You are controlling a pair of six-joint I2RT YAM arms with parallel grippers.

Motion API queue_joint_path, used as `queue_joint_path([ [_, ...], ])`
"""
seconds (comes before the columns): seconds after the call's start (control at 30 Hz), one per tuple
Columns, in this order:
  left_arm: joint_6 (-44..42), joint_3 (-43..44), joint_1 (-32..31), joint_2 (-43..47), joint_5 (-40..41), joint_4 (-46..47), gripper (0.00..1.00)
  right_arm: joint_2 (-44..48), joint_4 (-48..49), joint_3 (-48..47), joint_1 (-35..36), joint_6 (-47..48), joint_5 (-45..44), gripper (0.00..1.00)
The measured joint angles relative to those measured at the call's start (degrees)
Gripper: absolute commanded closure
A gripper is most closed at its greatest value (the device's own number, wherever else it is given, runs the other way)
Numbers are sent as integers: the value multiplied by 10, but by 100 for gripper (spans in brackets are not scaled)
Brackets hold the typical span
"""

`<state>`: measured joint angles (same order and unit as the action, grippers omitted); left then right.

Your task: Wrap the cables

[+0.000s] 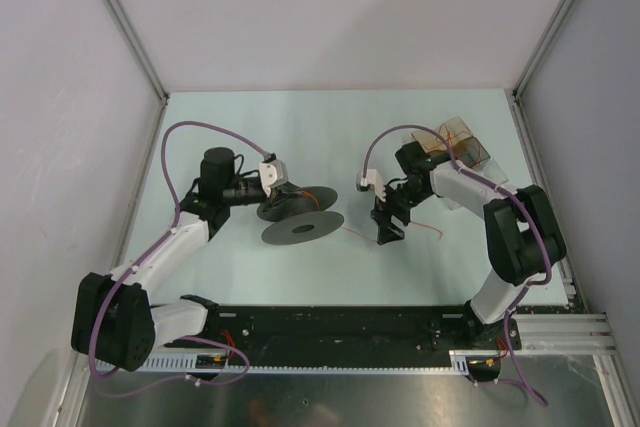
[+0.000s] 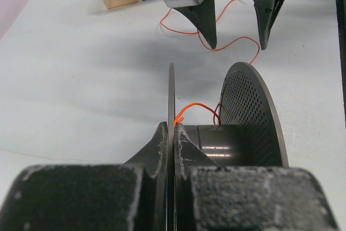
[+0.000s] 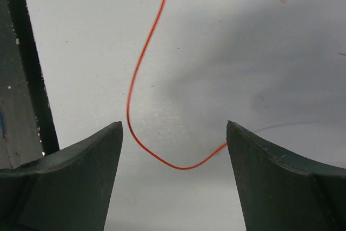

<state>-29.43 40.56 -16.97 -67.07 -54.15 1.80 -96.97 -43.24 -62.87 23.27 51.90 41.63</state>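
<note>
At the left, the left end effector (image 2: 171,128) is clenched on the thin far flange of a dark spool (image 2: 254,112), its two fingers pressed flat against either face of the disc. The spool lies just right of that arm's wrist, near the middle of the pale bench (image 1: 300,127), with its perforated second flange on the right side in the left wrist view. A loose strand of the cables (image 3: 138,68), hair-thin and red-orange, arcs over the hub between the flanges. From there the wire trails right across the bench in loose curls. It runs under the right end effector (image 3: 174,128), which is released: its fingers stand wide apart, tips pointing down close over the bench, and a loop of wire lies between them ungripped. Farther right and toward the far side, an amber container and a grey one stand beside the right arm, with more red-orange wire at them.
</note>
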Motion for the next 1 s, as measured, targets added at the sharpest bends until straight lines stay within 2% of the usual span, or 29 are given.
queue_joint_path([
  [0.17,0,0,0,0,3,0,100,-2,-7,0,24,0,-12,19],
  [0.3,0,0,0,0,5,0,100,-3,-6,0,17,0,-17,20],
  [0.53,9,4,1,-5,10,0,100,-3,-16,0,18,6,-26,34],
  [0.63,17,6,4,-8,11,0,100,-18,-14,0,38,2,-38,47],
  [0.8,28,8,15,-9,12,-6,100,-64,-6,3,43,-11,-55,90],
  [0.83,30,8,18,-9,11,-7,100,-64,-3,3,38,-13,-63,95],
  [1.0,35,9,44,-9,8,-16,100,-64,-1,3,5,-19,-85,100],
])
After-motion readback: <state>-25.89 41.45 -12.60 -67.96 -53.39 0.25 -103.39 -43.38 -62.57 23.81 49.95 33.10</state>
